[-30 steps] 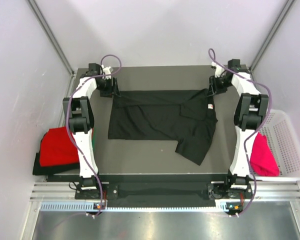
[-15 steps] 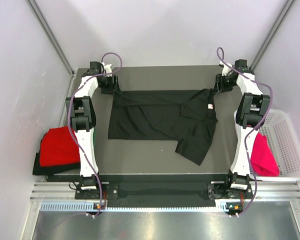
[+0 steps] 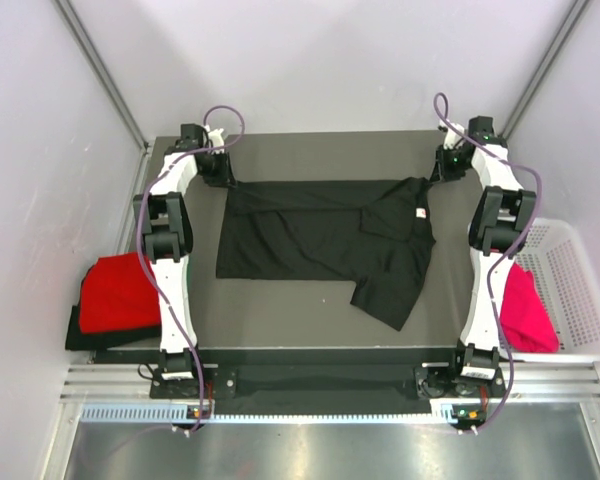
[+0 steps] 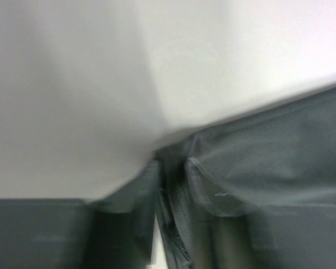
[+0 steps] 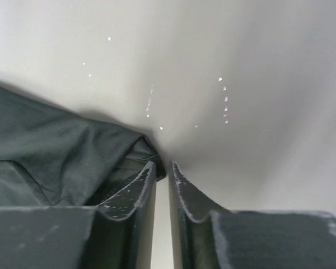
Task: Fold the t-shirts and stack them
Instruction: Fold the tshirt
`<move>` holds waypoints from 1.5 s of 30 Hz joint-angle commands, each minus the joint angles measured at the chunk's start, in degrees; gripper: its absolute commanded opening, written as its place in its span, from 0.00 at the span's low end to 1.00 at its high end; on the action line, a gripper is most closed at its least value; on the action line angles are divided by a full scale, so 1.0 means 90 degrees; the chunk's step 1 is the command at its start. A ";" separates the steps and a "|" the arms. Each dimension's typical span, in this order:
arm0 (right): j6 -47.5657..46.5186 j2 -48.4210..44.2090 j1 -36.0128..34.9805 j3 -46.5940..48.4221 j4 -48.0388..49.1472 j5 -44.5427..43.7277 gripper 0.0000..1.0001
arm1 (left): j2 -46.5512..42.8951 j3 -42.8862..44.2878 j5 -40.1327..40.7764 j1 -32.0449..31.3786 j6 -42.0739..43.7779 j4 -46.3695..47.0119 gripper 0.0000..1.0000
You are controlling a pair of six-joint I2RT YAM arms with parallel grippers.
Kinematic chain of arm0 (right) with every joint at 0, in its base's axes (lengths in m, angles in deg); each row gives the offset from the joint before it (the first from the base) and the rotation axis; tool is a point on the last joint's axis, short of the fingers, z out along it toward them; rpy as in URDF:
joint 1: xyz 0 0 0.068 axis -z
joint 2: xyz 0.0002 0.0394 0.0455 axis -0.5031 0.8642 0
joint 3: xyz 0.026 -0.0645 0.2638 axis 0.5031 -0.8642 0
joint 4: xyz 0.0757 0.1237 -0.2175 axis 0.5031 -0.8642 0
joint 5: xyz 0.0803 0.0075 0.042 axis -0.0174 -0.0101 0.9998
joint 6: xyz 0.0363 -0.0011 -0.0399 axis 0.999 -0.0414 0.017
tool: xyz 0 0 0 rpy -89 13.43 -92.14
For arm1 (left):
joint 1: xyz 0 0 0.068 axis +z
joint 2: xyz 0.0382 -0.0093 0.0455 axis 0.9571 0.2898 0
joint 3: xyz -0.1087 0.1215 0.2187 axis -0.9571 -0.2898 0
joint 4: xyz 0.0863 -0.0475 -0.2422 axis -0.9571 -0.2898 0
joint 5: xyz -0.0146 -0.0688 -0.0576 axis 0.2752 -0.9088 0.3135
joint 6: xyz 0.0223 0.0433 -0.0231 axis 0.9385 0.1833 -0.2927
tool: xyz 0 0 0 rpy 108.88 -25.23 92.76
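Right hand (image 3: 436, 174) edged rearward; black t-shirt (image 3: 320, 235), basket (image 3: 580, 290) nearby.

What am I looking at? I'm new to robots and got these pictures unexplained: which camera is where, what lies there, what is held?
Two white robot arms stand at the near edge of a dark grey table. The wide picture looks down from above; each close-up comes from a wrist camera. A black short-sleeved cloth t-shirt lies spread out. The left tool pinches its far edge; the right tool, nearly shut, seems to as well. A red cloth t-shirt sits left, a magenta-pink cloth t-shirt in a white plastic mesh basket right.
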 commanded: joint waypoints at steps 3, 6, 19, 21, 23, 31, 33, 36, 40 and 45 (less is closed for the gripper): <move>-0.0249 0.0074 -0.0210 0.0243 -0.0183 -0.0090 0.04 | 0.0250 0.0144 -0.0116 0.0035 0.0055 -0.0028 0.07; -0.0289 0.0035 -0.0328 0.0223 -0.0086 -0.0373 0.00 | 0.0270 0.0183 -0.0029 0.0035 0.0036 -0.0008 0.00; 0.0072 0.0347 -0.0396 0.1032 0.0109 -0.1311 0.00 | 0.0475 0.0564 0.0177 0.0181 -0.0091 0.0489 0.00; 0.0102 0.0367 -0.0445 0.1063 0.0187 -0.1506 0.00 | 0.0543 0.0681 0.0119 0.0181 -0.0101 0.0597 0.00; 0.0151 0.0386 -0.0474 0.1072 0.0246 -0.1662 0.00 | 0.0611 0.0758 0.0089 0.0171 -0.0101 0.0665 0.00; 0.0258 0.0513 -0.0728 0.1258 0.0490 -0.2159 0.03 | 0.0700 0.1061 0.0274 0.0133 -0.0101 0.1046 0.38; 0.0248 0.0542 -0.0816 0.1404 0.0529 -0.2403 0.15 | 0.0554 0.1149 0.0469 0.0132 -0.0101 0.1017 0.44; 0.0239 0.0270 -0.0855 0.1395 0.0578 -0.2941 0.37 | -0.0060 0.0888 0.0607 0.0132 -0.0304 0.1240 0.54; 0.0219 -0.0927 -0.0855 0.0645 0.0899 -0.3263 0.43 | -0.1466 -0.0526 0.0617 0.0132 -0.0608 0.2129 0.68; 0.0054 -0.2882 -0.0778 -0.1878 0.1641 -0.3225 0.47 | -0.2854 -0.1193 0.0178 0.0035 -0.0853 0.1422 0.68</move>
